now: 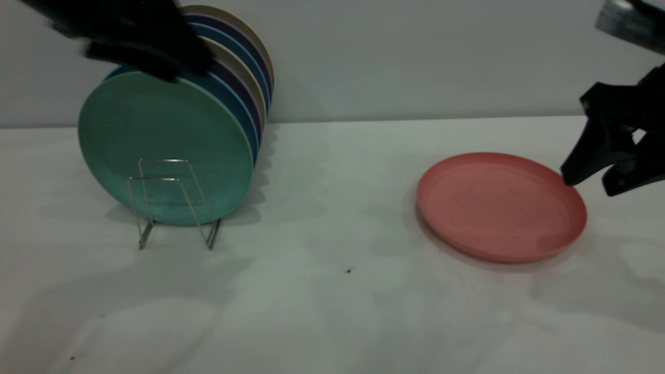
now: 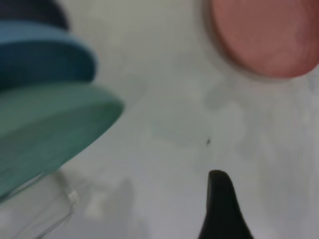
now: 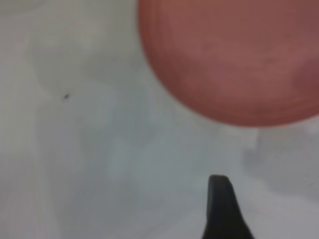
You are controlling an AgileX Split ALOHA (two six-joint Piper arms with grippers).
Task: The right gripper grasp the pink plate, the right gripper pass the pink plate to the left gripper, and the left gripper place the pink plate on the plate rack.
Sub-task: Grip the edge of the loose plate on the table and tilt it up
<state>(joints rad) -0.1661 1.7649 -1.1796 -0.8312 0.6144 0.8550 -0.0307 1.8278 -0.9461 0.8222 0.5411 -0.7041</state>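
Just one pink plate (image 1: 500, 206) flat beside the right tool (image 1: 589, 186).

Matt plastic pink plate (image 1: 499, 208), thin metal wire plate rack (image 1: 174, 205) (shiny), smooth table (image 1: 332, 291)

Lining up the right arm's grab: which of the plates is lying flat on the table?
The pink plate, alone beside the right gripper. All the others, with the green plate in front, stand on edge in the rack.

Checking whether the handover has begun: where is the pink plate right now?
In the exterior view the pink plate lies flat on the table at the right, with the right end effector open at its far right rim, well apart from the plate rack.
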